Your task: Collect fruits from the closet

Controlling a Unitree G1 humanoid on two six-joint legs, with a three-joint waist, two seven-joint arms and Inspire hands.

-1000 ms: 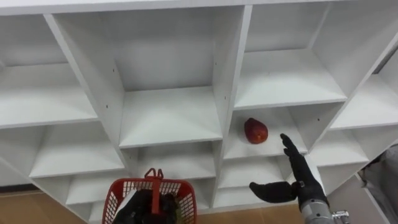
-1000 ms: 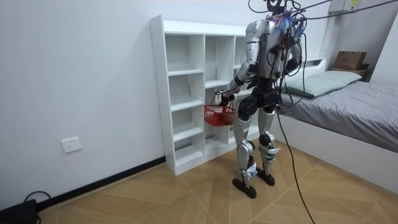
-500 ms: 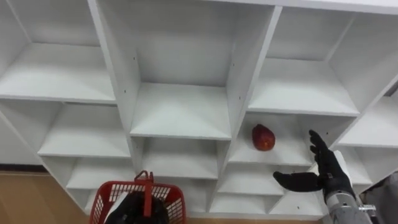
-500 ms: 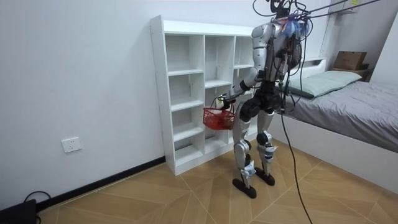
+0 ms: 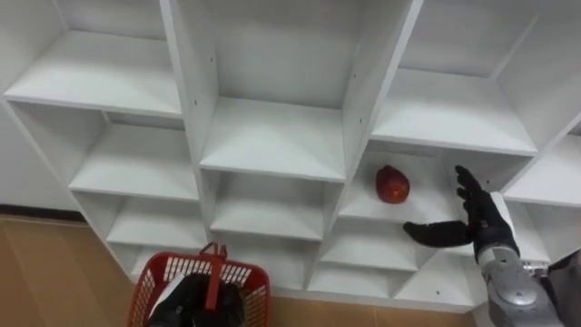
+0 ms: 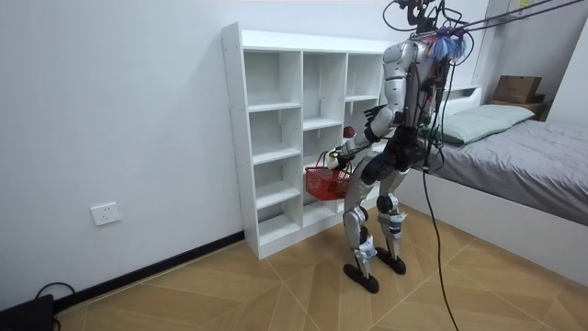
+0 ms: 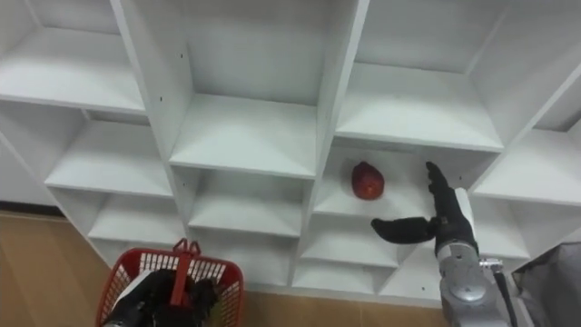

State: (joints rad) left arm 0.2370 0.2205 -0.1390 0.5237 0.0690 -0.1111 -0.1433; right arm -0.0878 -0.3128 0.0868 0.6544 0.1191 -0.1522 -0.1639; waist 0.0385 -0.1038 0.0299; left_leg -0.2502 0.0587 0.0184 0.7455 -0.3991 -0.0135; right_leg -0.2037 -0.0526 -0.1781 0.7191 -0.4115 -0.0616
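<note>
A red fruit (image 5: 392, 183) lies on a shelf of the white closet (image 5: 272, 136), in the column right of the middle. My right hand (image 5: 481, 227) is open to the right of the fruit and slightly lower, apart from it. Its fingers are straight and its thumb is spread out toward the left. My left hand (image 5: 195, 300) is at the bottom left, shut on the upright handle of a red basket (image 5: 150, 286). The basket's inside is mostly hidden by that hand. In the room view I stand facing the closet with the basket (image 6: 326, 182) hanging in front of me.
The closet (image 6: 276, 138) is a grid of open white compartments with upright dividers on either side of the fruit's shelf. Wooden floor (image 5: 54, 272) lies below. A bed (image 6: 524, 147) stands behind me on the room view's right.
The eye view has shifted, with the closet now sitting higher and more to the right. My right hand has stayed at about the same height. In the room view I have moved toward its right.
</note>
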